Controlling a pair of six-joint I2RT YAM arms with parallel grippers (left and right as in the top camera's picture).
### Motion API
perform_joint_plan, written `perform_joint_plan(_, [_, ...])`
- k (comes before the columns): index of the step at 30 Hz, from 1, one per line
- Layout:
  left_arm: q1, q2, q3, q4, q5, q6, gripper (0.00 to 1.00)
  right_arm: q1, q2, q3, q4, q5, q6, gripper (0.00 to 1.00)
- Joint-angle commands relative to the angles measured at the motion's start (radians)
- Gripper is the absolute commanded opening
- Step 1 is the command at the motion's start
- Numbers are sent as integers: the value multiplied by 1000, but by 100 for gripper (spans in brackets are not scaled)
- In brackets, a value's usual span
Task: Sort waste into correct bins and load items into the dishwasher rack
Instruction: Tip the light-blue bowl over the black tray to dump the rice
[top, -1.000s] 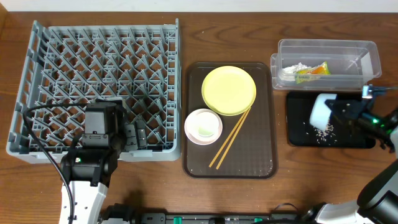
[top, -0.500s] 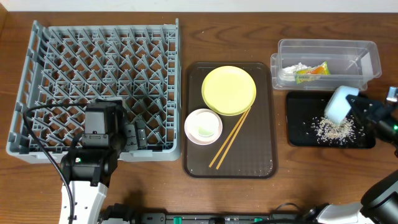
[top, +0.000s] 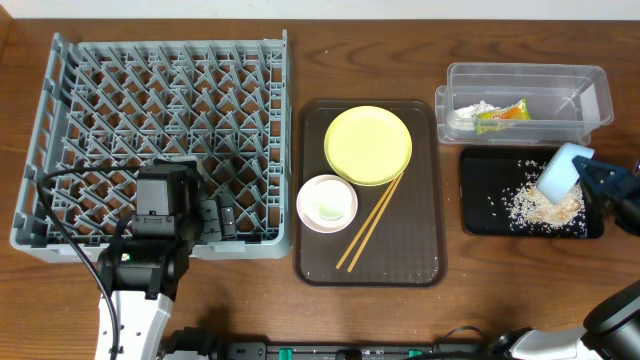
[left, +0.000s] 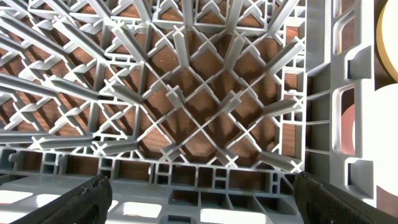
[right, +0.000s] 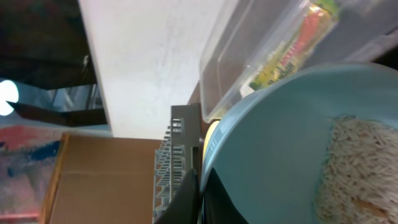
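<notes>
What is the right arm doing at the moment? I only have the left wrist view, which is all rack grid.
Observer: The right gripper is shut on the rim of the light blue bowl, which is tipped over the black tray.
Operator: Is there anything on that tray?
Observer: Yes, rice-like scraps lie scattered on it beside the bowl, and the right wrist view shows more inside the bowl.
Operator: What about the clear tub?
Observer: The clear tub sits just behind the tray and holds the snack wrapper and the white paper.
</notes>
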Motion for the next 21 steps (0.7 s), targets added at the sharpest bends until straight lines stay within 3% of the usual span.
perform_joint_plan(1, [4, 4, 25, -3, -5, -9, 95, 21, 3, 10, -11, 13, 19, 1])
perform_joint_plan(5, [4, 3, 25, -3, -5, -9, 95, 56, 3, 10, -14, -32, 3, 1])
perform_joint_plan(11, [4, 4, 25, -3, -5, -9, 95, 75, 3, 10, -66, 212, 106, 1])
perform_joint_plan(17, [4, 4, 25, -3, -5, -9, 95, 89, 3, 10, -43, -9, -97, 1])
perform_joint_plan(21, [4, 4, 25, -3, -5, -9, 95, 89, 3, 10, -42, -9, -106, 1])
